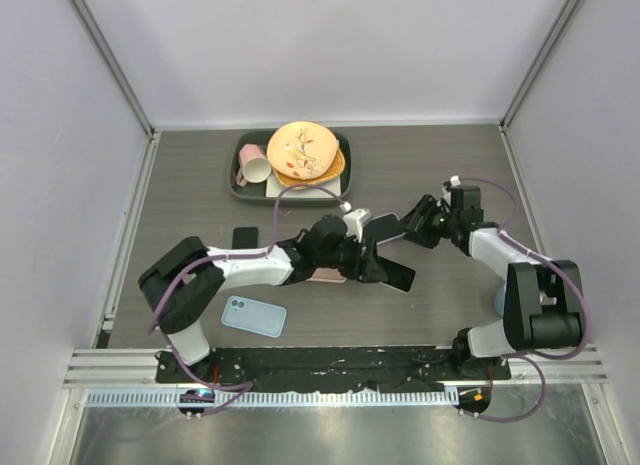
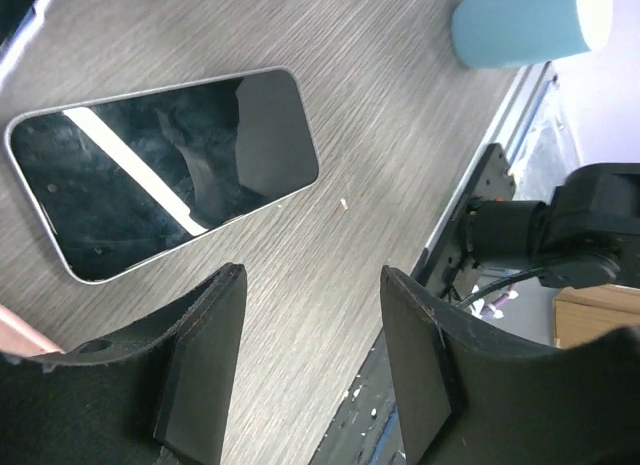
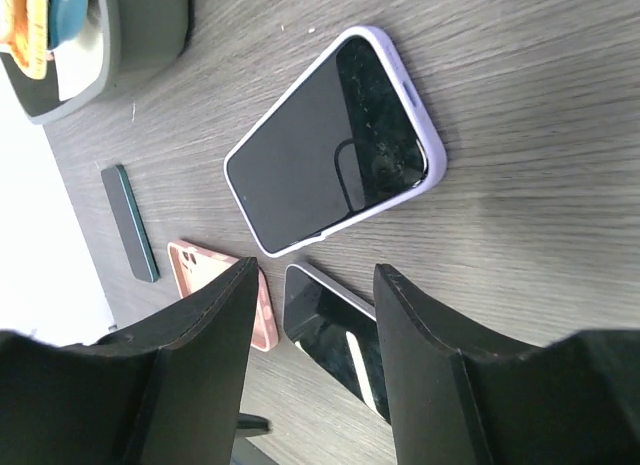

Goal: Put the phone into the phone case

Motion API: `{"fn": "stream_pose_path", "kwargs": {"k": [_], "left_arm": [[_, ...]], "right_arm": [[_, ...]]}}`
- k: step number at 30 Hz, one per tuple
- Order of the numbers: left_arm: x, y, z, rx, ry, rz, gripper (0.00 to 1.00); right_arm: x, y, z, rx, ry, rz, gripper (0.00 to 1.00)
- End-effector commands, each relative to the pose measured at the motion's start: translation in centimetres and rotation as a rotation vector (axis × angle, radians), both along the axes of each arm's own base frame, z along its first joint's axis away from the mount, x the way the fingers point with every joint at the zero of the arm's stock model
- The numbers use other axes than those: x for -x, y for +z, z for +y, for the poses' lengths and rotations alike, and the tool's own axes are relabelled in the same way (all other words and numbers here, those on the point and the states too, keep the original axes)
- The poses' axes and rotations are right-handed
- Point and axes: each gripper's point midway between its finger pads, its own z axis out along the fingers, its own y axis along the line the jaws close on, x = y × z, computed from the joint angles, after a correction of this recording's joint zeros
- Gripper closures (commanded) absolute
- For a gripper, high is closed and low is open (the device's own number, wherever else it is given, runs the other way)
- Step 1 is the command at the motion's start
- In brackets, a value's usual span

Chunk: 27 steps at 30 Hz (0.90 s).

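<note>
A bare phone point(image 2: 165, 170) with a silver rim lies screen up on the table point(image 1: 450, 175), just ahead of my left gripper point(image 2: 310, 355), which is open and holds nothing. In the right wrist view the same phone point(image 3: 345, 335) shows between the fingers of my open right gripper point(image 3: 315, 355), lower down on the table. An empty pink phone case point(image 3: 190, 265) lies beside it, partly hidden by my left finger. In the top view the phone point(image 1: 400, 278) is by the left gripper point(image 1: 383, 265), and the pink case point(image 1: 326, 278) peeks out under that arm. The right gripper point(image 1: 410, 231) hovers nearby.
A second phone in a lavender case point(image 3: 335, 140) lies near the right gripper. A dark green phone-sized slab point(image 1: 245, 237) and a light blue case-like slab point(image 1: 254, 316) lie to the left. A tray point(image 1: 240, 180) with plates and a cup stands behind. A blue cup point(image 2: 530, 20) is at the right.
</note>
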Motion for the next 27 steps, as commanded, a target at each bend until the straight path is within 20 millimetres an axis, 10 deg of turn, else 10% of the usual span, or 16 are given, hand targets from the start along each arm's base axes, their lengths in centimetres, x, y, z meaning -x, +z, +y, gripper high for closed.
{"fn": "stream_pose_path", "kwargs": {"k": [1, 13, 27], "left_arm": [[-1.9, 3.9, 1.2, 0.036, -0.012, -0.11, 0.4], [-5.0, 3.5, 3.4, 0.075, 0.029, -0.011, 0.39], [-6.9, -2.7, 2.8, -0.108, 0.043, 0.08, 0.41]], "right_arm": [[1.0, 0.9, -1.9, 0.075, -0.001, -0.031, 0.44], [7.0, -3.6, -4.8, 0.12, -0.068, 0.137, 0.44], [9.7, -4.6, -4.4, 0.099, -0.066, 0.196, 0.45]]}}
